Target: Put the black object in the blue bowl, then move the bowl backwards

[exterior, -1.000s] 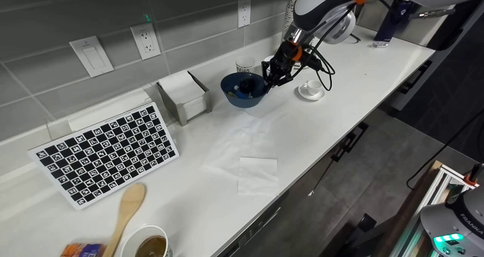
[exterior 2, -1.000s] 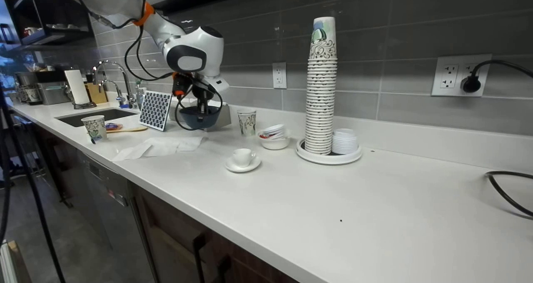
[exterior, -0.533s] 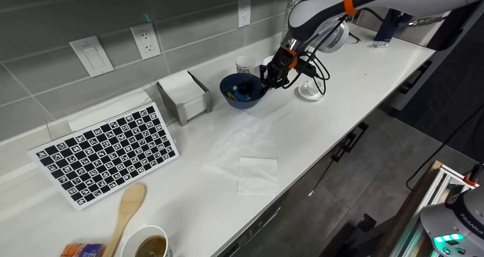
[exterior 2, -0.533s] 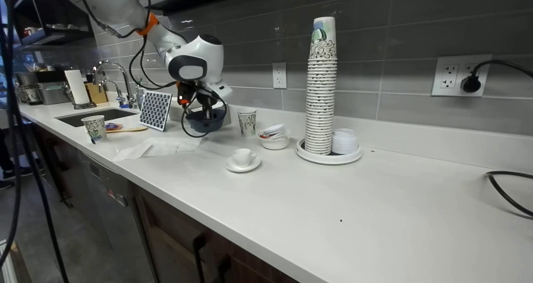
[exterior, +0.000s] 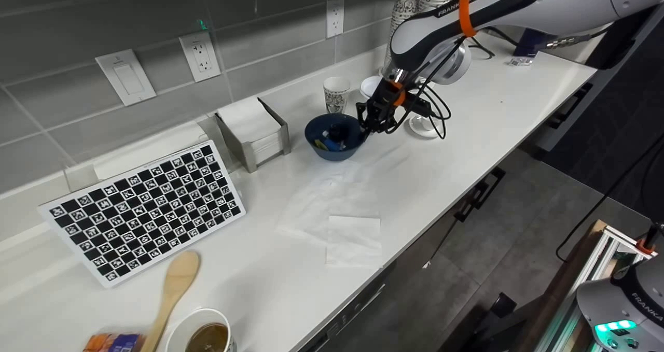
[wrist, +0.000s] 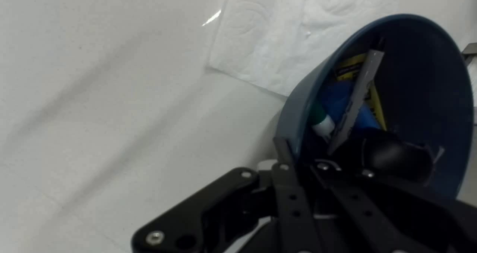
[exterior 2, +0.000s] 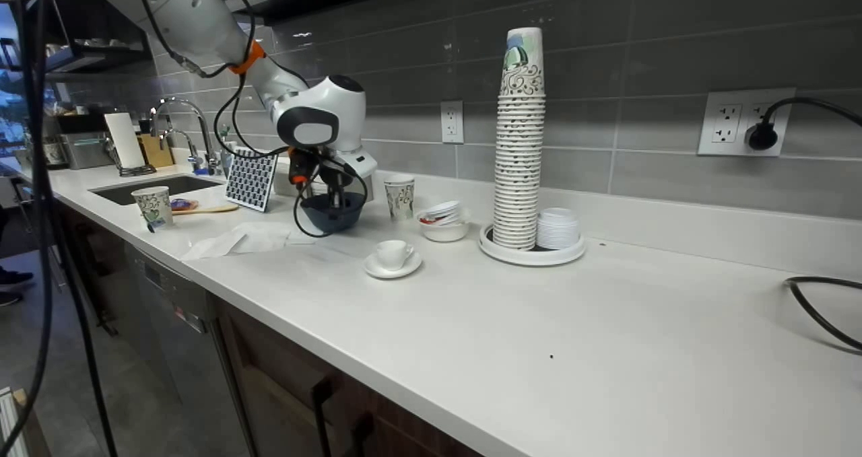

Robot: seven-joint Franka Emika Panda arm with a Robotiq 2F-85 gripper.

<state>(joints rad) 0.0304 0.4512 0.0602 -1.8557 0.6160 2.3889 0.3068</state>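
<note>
The blue bowl (exterior: 333,155) is round and dark blue, and it shows in both exterior views (exterior 2: 322,219). My gripper (exterior: 365,130) is shut on its rim; in the wrist view one finger lies outside the bowl wall (wrist: 441,92) and one inside, at the fingertips (wrist: 300,157). The bowl is level or nearly so, at or just above the counter; I cannot tell whether it touches. Inside it lies a black roundish object (wrist: 400,157), partly hidden by the gripper. A grey marker (wrist: 357,98), a blue item and a yellow packet (wrist: 376,104) lie there too.
A napkin box (exterior: 282,139) stands beside the bowl, and a patterned paper cup (exterior: 336,95) behind it. A white cup on a saucer (exterior 2: 392,268), a small white bowl (exterior 2: 443,231) and a tall cup stack (exterior 2: 518,174) stand nearby. Napkins (exterior: 353,240) lie flat in front.
My gripper has lowered the blue bowl toward the counter, with a slight sideways shift. The arm has come down with it. The bowl's contents stay inside.
</note>
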